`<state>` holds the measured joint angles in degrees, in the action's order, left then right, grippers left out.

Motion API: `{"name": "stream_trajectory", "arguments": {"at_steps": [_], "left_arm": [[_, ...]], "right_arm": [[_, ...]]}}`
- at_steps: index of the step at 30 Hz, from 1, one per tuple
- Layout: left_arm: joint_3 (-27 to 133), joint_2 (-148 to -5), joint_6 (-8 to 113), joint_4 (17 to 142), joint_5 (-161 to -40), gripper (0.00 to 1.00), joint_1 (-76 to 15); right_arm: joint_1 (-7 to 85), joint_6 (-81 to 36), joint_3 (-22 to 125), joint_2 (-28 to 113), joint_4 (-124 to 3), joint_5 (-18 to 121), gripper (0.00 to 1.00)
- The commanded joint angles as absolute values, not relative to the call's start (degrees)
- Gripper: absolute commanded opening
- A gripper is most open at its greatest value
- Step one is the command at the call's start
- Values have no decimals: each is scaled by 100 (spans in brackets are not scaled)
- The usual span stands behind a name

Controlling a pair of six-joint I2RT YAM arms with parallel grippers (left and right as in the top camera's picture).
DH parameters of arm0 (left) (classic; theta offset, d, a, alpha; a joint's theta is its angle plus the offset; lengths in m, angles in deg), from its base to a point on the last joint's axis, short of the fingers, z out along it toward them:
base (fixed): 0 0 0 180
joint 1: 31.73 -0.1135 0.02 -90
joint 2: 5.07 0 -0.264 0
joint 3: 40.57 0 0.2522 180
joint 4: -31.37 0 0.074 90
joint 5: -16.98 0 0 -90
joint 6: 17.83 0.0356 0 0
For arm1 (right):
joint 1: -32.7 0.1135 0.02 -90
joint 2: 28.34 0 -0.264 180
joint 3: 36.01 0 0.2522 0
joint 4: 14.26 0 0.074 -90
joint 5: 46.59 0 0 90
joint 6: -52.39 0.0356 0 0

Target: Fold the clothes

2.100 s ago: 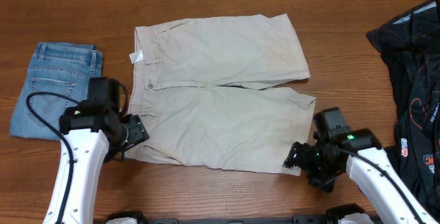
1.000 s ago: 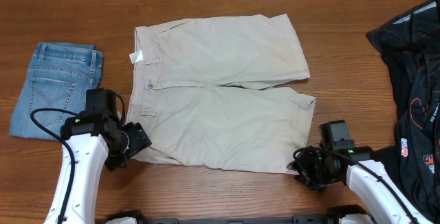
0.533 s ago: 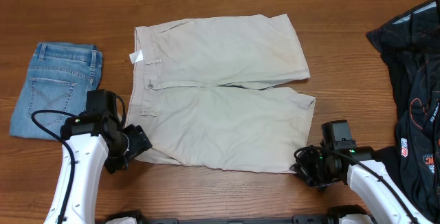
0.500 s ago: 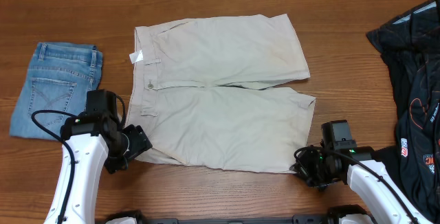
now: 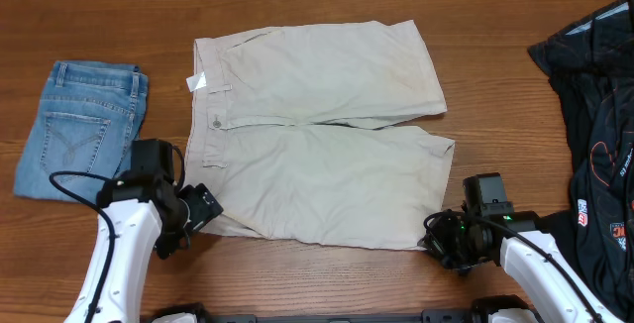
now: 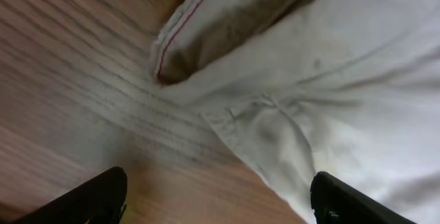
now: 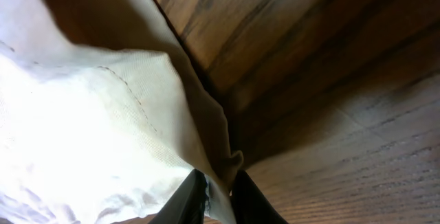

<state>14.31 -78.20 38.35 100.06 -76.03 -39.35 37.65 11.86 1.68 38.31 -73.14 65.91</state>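
Beige shorts [image 5: 317, 164] flat, waistband left, 2 legs pointing right

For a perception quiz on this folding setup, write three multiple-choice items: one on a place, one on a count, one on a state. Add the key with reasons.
1. Where do the folded jeans lie?
A) on the shorts
B) to the robot's left of the shorts
C) to the robot's right of them

2. How many garments lie on the table?
A) two
B) three
C) five

3. How is the right hand?
A) shut on a corner of the shorts
B) wide open above bare wood
C) holding the jeans

Key:
1 B, they lie apart, off the waistband end.
2 B, jeans, shorts and a black garment.
3 A, its fingers pinch the hem corner in the wrist view.
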Motion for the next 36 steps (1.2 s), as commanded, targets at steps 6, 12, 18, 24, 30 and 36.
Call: {"name": "stream_trajectory", "arguments": {"at_steps": [6, 12, 18, 24, 30, 36], "left_arm": [[747, -7772, 3573, 8848, -7358, 87, -3963], [469, -7772, 3590, 8219, -7155, 69, -3963], [435, -7772, 3706, 8216, -7157, 15, -3963], [563, -7763, 3774, 8542, -7447, 4, -3963], [1276, -7536, 4180, 9530, -7906, 4, -3963], [2325, -6959, 4519, 10964, -7817, 4, -3965]], "right_arm": [[3743, 1171, 124, 3787, -7303, 6604, 17], [3743, 1171, 124, 3787, -7303, 6615, 17], [3743, 1171, 126, 3787, -7306, 6617, 17], [3743, 1024, 236, 3787, -7314, 6597, 16], [3743, 852, 819, 3785, -7786, 5920, 16], [3743, 709, 1634, 3652, -8512, 5404, 15]]}}
